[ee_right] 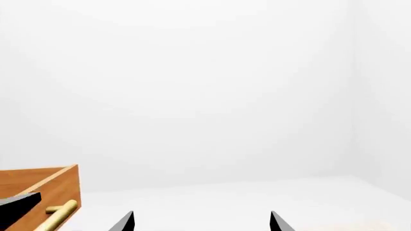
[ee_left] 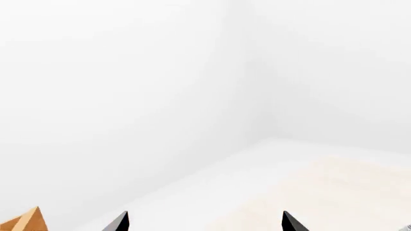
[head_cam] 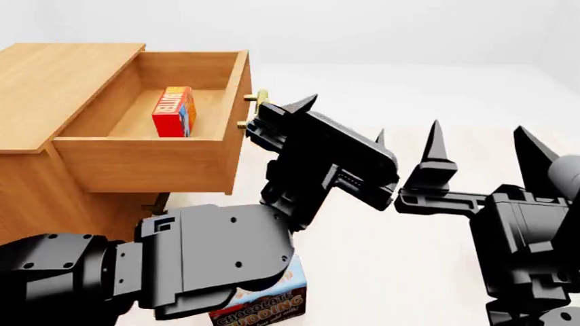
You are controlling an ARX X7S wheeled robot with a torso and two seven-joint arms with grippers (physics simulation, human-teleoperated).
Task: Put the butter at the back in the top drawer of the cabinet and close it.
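White room, both claws (head_cam: 480,146) agape, empty

Pale floor (head_cam: 426,265), cabinet (head_cam: 37,183), seemingly pudding box (head_cam: 267,305)

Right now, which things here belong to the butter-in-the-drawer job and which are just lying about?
Job:
butter, lying in the open top drawer
cabinet
drawer's brass handle
left gripper, beside that handle, empty

Lying about:
chocolate pudding box, on the floor under the left arm

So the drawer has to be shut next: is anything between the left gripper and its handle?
Nothing visible. The left gripper sits right by the top drawer's brass handle, jaws open, butter inside.
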